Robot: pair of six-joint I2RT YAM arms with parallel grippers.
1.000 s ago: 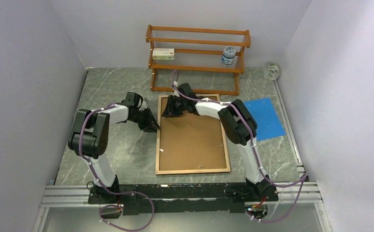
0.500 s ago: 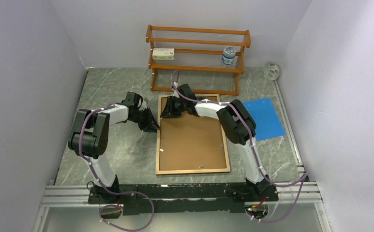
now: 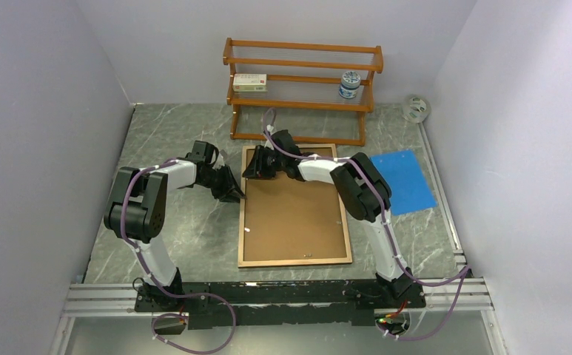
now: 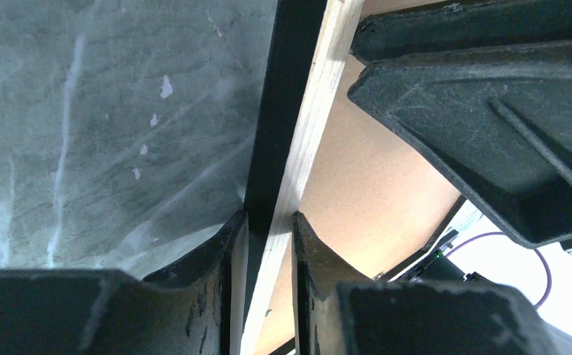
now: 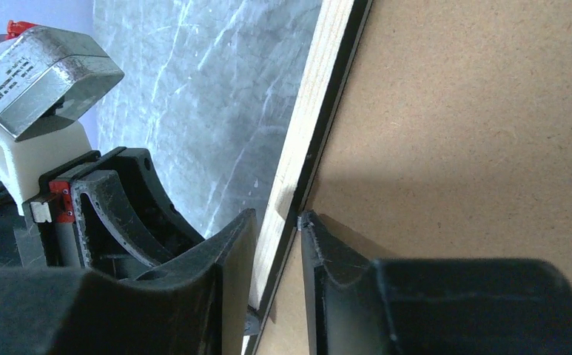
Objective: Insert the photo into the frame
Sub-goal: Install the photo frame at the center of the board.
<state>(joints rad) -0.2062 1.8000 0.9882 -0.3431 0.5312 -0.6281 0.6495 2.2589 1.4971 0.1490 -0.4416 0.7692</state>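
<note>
The frame (image 3: 295, 260) lies back side up on the table, with the brown backing board (image 3: 294, 211) inside its light wood border. My left gripper (image 3: 237, 194) is shut on the frame's left border (image 4: 297, 111), one finger on each side of it. My right gripper (image 3: 249, 170) is opening around the same left border (image 5: 320, 96) near the far corner, with its inner finger on the backing board (image 5: 475, 111). The left gripper also shows in the right wrist view (image 5: 112, 207). The photo is not in view.
A wooden shelf rack (image 3: 301, 89) stands behind the frame, holding a small box (image 3: 249, 82) and a jar (image 3: 350, 84). A blue sheet (image 3: 405, 181) lies to the right of the frame. A tape roll (image 3: 416, 109) sits at the back right.
My right gripper has slid a little to the left, onto the frame's left border near the far corner. The left arm and the frame have hardly moved.
</note>
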